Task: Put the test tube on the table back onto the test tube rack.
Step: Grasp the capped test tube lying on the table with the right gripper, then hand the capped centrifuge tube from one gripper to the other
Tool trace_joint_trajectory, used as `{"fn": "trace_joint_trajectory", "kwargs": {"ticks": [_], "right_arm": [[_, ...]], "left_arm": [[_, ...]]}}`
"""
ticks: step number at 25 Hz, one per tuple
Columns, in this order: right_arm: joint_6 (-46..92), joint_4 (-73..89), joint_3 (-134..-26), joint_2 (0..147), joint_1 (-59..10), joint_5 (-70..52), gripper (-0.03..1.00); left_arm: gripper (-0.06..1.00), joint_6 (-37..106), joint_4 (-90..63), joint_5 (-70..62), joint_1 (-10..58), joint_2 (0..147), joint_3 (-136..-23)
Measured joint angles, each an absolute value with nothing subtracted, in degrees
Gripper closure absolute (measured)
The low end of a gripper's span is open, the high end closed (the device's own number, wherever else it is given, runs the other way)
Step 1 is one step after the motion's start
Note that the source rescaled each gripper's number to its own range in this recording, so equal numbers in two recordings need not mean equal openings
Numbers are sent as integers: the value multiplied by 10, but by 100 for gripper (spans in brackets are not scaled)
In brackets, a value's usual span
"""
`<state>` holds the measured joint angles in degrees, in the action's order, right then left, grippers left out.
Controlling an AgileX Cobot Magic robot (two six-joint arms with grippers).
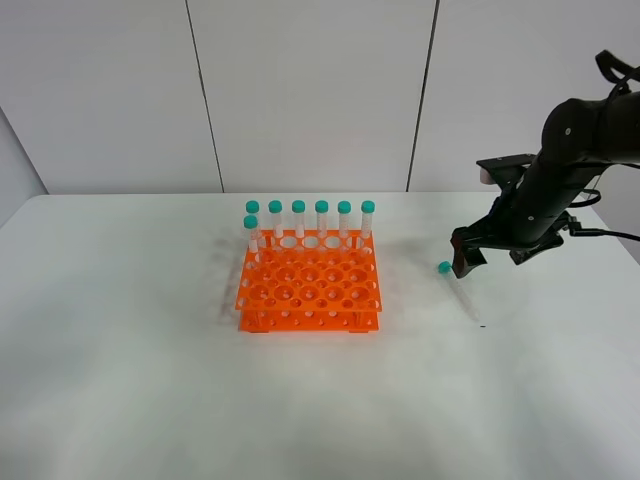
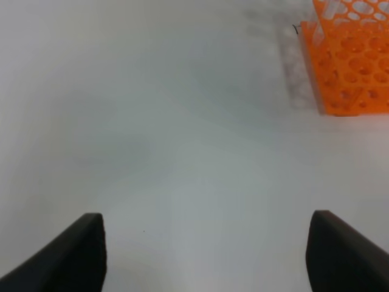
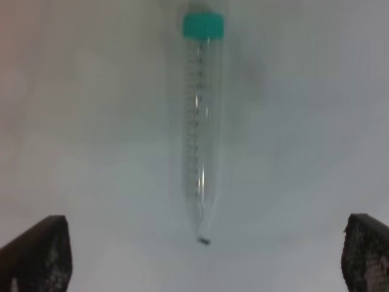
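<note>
**Inspector:** Right tool [image 3: 202, 260], condition?

**Assessor:** Black jaws set wide apart, holding nothing. It hovers over the slim clear plastic test tube with the teal screw cap [image 3: 202, 121]. That tube lies flat on the plain white matte bench [image 1: 150, 390], centred between the jaws, with its length crossing their line of closing

**Inspector:** Left tool [image 2: 209, 258]?

**Assessor:** Likewise spread and empty, over bare bench. The bright orange plastic grid rack [image 1: 310, 285] sits beyond it. The lying tube is to the right of that rack and apart from it

**Inspector:** Step in hand?

**Assessor:** Judged to be the approach to the pick, as the tube is not yet gripped. The next move calls for a straight descent and a close across the barrel. The tube must then be tipped cap-up over a free hole. Free holes are plentiful, since the seven standing teal-capped tubes [image 1: 310, 215] occupy only the far row, plus one just in front at its left end
</note>
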<state>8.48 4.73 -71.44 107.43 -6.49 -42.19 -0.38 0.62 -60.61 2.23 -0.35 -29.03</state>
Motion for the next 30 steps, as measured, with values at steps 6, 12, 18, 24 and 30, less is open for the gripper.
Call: {"fn": "trace_joint_trajectory", "kwargs": {"ticks": [6,12,18,24,30], "right_arm": [[85,46,-714,1131,-65,-381,-1],[86,45,-714,1177,-65,-346,-1],[87,39,-714,1203,-65,-341,0],[89,37,-714,1205,-65,-331,19],[81,38,-715,1206,-65,-330,93]], "left_arm": [[-6,-4,6,-606,22,-4,-290],[-6,-4,6,-606,22,-4,-290],[-6,-4,6,-606,22,-4,-290],[-6,-4,6,-606,22,-4,-290],[-6,-4,6,-606,22,-4,-290]]}}
